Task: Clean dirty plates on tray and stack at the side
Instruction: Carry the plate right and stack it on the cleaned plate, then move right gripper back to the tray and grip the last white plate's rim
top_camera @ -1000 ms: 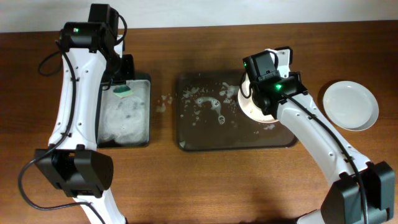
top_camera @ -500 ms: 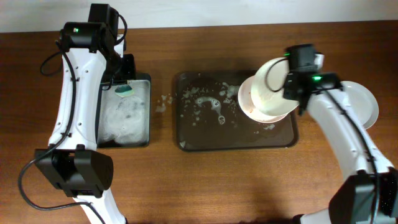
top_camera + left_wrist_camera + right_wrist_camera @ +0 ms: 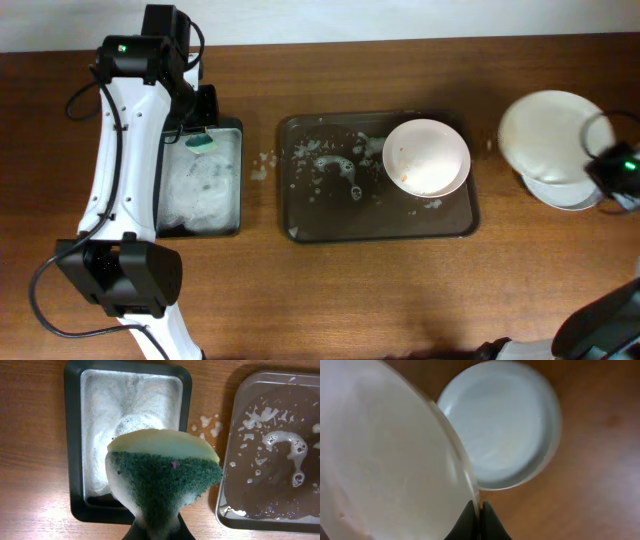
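Observation:
In the right wrist view my right gripper [image 3: 480,510] is shut on the rim of a white plate [image 3: 385,460], held tilted just above a second white plate [image 3: 505,430] that rests on the wooden table. From overhead, the held plate [image 3: 545,128] overlaps the resting one [image 3: 570,193] at the far right. A third plate [image 3: 427,157] lies at the right end of the dark brown tray [image 3: 300,205]. My left gripper [image 3: 160,530] is shut on a green and yellow sponge [image 3: 165,475] above the black tray [image 3: 75,435].
The black tray [image 3: 232,225] at the left holds white foam. Soapy foam and water streak the brown tray's left half [image 3: 280,445], and foam flecks [image 3: 262,165] dot the wood between the two trays.
My right arm lifted the upper plate off the one on the brown tray and carried it right, over the plate at the side. The left arm and sponge have stayed put.

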`<state>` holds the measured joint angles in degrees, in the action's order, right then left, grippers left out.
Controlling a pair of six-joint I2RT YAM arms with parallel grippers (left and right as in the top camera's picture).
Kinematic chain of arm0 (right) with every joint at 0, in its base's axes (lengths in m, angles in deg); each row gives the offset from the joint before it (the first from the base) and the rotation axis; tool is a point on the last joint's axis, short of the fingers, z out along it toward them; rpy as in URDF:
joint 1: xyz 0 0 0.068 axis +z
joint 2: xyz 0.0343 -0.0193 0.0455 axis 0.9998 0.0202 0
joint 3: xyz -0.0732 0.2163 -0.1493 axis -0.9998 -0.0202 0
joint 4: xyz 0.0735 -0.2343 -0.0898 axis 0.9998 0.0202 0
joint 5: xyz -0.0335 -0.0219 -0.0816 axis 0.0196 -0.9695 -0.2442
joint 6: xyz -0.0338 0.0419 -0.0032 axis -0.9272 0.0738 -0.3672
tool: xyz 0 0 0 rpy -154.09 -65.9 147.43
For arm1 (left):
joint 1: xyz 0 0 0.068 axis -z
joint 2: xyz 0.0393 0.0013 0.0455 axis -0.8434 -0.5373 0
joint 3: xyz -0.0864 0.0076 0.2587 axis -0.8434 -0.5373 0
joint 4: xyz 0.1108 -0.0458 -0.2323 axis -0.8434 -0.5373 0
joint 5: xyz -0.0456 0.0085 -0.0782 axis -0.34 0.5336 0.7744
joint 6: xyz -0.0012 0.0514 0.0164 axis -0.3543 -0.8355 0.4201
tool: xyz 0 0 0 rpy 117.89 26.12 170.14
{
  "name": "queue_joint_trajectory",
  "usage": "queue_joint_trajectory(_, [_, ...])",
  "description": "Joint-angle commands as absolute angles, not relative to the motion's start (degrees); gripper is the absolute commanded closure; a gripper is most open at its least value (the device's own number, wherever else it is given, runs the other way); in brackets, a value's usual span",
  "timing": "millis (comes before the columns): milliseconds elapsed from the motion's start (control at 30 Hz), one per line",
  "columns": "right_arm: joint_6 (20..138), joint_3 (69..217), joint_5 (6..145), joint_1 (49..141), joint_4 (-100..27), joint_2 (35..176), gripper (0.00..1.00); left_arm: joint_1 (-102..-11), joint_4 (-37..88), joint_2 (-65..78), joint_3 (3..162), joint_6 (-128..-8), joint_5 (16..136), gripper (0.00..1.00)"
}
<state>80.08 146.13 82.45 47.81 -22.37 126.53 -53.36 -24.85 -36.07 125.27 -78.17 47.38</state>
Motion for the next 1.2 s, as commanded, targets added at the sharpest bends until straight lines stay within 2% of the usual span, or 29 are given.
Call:
queue_joint_trajectory(0, [80.5,146.9,84.8,42.8,-23.3,127.2,0.96,-53.5,-24.7,-34.1,125.0,-78.9,47.8,0.99])
queue_joint_trajectory(167, [80.5,146.8,80.9,39.7,-27.5,130.6,0.96,-53.5,-24.7,-34.1,125.0,-78.9,47.8,0.99])
queue_joint_trajectory(733, [80.5,146.8,80.0,41.5,-33.3,145.0,0.95,-53.5,-24.7,-34.1,125.0,-78.9,47.8,0.99])
queue_joint_trajectory(800, [80.5,146.8,79.4,43.2,-34.1,145.2,0.9,-53.5,-24.7,-34.1,125.0,-78.9,47.8,0.99])
queue_joint_trajectory(1000, [80.5,146.9,78.5,45.8,-34.5,145.2,0.49,-53.5,-24.7,-34.1,125.0,-78.9,47.8,0.99])
queue_joint_trajectory(1067, [80.5,147.1,79.5,45.8,-34.1,145.1,0.45,-53.5,-24.8,-34.1,125.0,-78.9,47.8,0.99])
queue_joint_trajectory(1167, [80.5,150.9,83.6,45.9,-29.6,144.3,0.45,-53.5,-24.8,-34.1,125.0,-78.9,47.8,0.99])
